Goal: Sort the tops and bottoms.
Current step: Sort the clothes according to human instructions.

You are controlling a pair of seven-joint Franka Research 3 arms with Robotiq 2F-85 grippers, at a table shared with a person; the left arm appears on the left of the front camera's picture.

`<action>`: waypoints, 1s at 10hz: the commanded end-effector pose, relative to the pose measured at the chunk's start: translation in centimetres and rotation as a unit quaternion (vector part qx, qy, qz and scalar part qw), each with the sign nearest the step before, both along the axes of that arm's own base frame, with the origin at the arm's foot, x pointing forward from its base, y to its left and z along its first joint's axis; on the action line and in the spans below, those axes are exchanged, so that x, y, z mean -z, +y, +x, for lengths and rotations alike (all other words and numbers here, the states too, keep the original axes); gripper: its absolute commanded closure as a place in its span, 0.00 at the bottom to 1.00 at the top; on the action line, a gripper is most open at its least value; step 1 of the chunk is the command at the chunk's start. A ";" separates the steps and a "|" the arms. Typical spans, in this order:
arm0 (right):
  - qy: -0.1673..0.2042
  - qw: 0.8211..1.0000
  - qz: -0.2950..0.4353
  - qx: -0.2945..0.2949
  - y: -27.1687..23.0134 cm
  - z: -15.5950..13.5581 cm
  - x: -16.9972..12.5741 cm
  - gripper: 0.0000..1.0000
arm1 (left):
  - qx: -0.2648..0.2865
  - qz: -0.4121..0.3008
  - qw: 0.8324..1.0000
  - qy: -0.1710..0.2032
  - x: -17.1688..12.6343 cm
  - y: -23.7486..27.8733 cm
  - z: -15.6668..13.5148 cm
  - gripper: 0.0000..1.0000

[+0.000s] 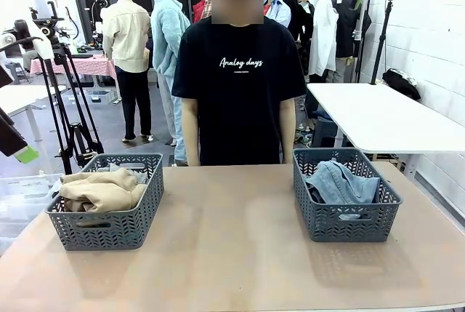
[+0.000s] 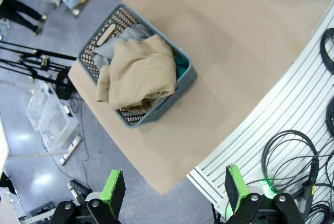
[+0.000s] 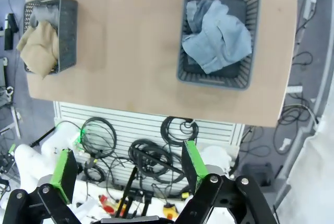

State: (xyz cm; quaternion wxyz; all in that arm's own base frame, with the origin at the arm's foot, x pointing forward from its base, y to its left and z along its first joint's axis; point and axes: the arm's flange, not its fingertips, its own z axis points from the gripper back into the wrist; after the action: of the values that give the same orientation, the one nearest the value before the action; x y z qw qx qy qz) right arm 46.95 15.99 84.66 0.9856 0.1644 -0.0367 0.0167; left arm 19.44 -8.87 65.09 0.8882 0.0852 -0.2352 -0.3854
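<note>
1. Both pincers hang high above the table with jaws spread wide and nothing between them: the left pincer looks down over the table's left near corner, the right pincer over the near edge, with cables and a slatted rail below it.
2. Two grey baskets stand on the table, well apart, both toward the far side.
3. In the left basket lie the tops: the tan top sits uppermost and spills over the rim.
4. Under it, in the left wrist view, the grey top shows at one end of the basket and a sliver of the teal top at the side.
5. In the right basket lie the jeans, light blue denim, crumpled, inside the walls.
6. Between the baskets the table is bare wood-brown.
7. A person in a black T-shirt stands at the far edge, arms down at the sides, between the two baskets.
</note>
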 end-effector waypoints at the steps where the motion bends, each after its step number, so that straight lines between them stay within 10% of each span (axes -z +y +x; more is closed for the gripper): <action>1: 0.001 1.000 -0.006 -0.001 -0.1 0.1 -0.2 0.00 | -0.005 0.004 1.000 0.003 -0.1 0.2 -0.1 0.00; 10: 0.001 1.000 -0.006 -0.001 -0.1 0.1 -0.2 0.00 | -0.005 0.004 1.000 0.003 -0.1 0.2 -0.1 0.00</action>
State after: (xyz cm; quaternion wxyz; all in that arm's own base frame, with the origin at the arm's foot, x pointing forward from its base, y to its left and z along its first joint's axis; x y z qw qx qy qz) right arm 46.95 15.99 84.66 0.9856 0.1644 -0.0366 0.0167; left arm 19.44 -8.87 65.09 0.8882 0.0852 -0.2352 -0.3854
